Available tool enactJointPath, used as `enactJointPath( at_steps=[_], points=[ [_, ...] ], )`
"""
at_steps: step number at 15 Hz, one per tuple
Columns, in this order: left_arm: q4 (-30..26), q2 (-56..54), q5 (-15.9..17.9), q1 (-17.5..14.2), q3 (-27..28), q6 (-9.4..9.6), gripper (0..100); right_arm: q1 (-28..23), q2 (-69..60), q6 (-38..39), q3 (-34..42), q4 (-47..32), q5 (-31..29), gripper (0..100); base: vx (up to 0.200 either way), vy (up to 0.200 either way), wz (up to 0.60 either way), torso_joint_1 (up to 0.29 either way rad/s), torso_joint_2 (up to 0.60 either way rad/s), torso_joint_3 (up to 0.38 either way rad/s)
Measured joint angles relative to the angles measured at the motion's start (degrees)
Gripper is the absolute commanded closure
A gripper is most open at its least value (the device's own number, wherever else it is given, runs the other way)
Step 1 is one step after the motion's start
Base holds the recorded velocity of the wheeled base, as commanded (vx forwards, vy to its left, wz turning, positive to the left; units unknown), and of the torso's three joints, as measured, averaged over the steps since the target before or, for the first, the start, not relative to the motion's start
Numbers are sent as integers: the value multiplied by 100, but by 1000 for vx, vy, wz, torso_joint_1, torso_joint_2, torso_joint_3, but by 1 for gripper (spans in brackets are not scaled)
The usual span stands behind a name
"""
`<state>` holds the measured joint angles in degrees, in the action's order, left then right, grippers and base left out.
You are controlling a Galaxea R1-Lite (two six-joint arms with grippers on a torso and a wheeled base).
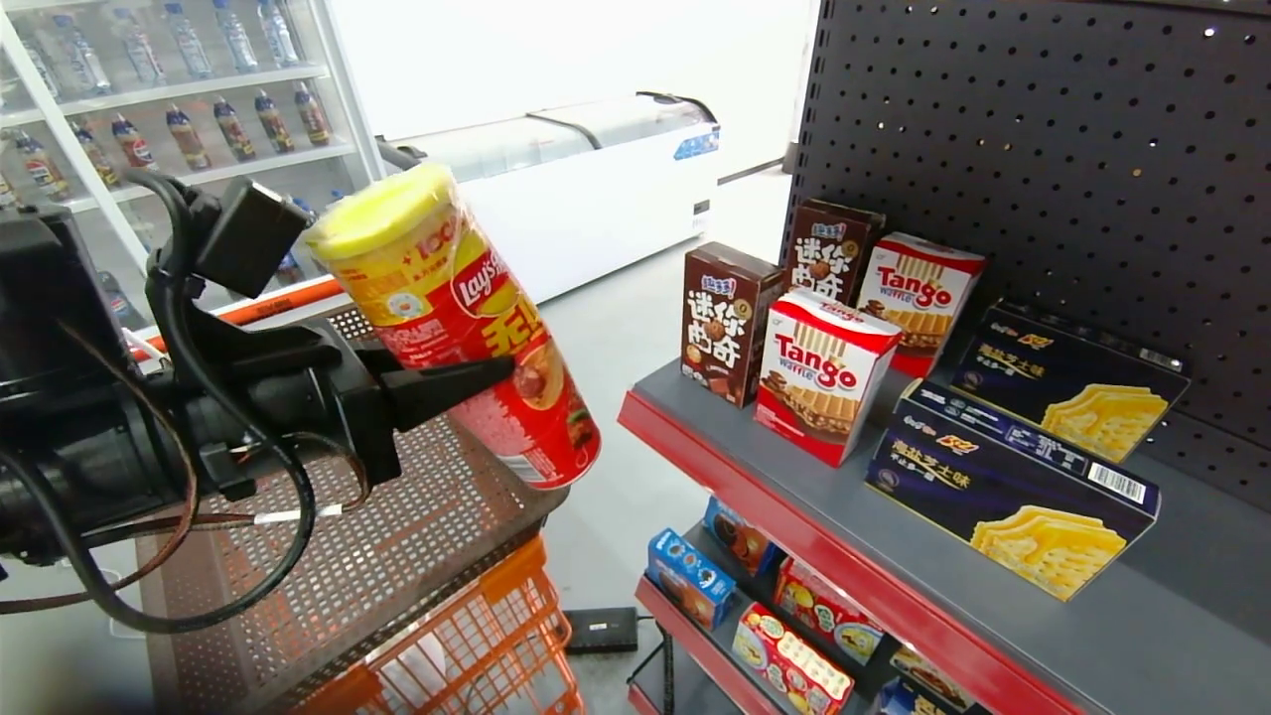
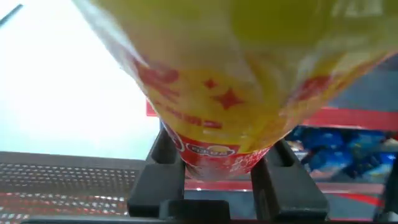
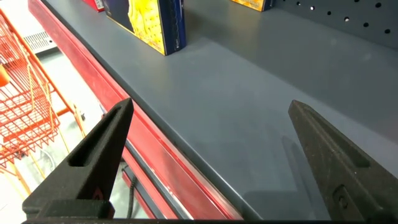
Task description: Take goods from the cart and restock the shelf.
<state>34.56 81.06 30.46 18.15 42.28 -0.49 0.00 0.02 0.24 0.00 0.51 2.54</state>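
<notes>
A red and yellow chips can (image 1: 459, 323) with a yellow lid hangs tilted above the orange cart (image 1: 427, 586), held in my left gripper (image 1: 467, 382), which is shut on its middle. In the left wrist view the chips can (image 2: 236, 93) sits between the two black fingers (image 2: 155, 177). The grey shelf (image 1: 894, 516) with a red front edge lies to the right of the can. My right gripper (image 3: 214, 155) stands open just above the bare grey shelf (image 3: 249, 106), with nothing between its fingers.
On the shelf stand brown cookie boxes (image 1: 723, 323), red and white wafer boxes (image 1: 824, 375) and dark blue cracker boxes (image 1: 1013, 487) before a black pegboard (image 1: 1043, 149). Lower shelves hold more snacks (image 1: 789, 660). A drinks fridge (image 1: 179, 89) and a white freezer (image 1: 586, 189) stand behind.
</notes>
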Motion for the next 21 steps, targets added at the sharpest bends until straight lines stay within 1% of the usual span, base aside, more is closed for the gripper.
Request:
enactJointPath(
  at_steps=[2,4,5,6,9,10,13,19,21],
  points=[
    [-213,-168,77,102,-133,2,100,-5,0,0,0,0,0,0,0,0,0,0,0,0],
    [-730,-443,266,210,-185,17,100,0,0,2,0,0,0,0,0,0,0,0,0,0],
    [-1078,-603,311,317,-212,49,100,0,0,2,0,0,0,0,0,0,0,0,0,0],
    [-1248,-716,328,436,-223,113,100,0,0,2,0,0,0,0,0,0,0,0,0,0],
    [-1339,-901,334,723,-247,341,100,0,0,0,0,0,0,0,0,0,0,0,0,0],
    [-1337,-923,341,839,-254,368,100,0,0,2,0,0,0,0,0,0,0,0,0,0],
    [-1330,-945,363,1045,-317,377,100,0,0,2,0,0,0,0,0,0,0,0,0,0],
    [-1324,-1000,383,1310,-819,428,100,0,0,0,0,0,0,0,0,0,0,0,0,0],
    [-1324,-1041,380,1379,-885,428,100,0,0,2,0,0,0,0,0,0,-600,2,0,2]
  ],
)
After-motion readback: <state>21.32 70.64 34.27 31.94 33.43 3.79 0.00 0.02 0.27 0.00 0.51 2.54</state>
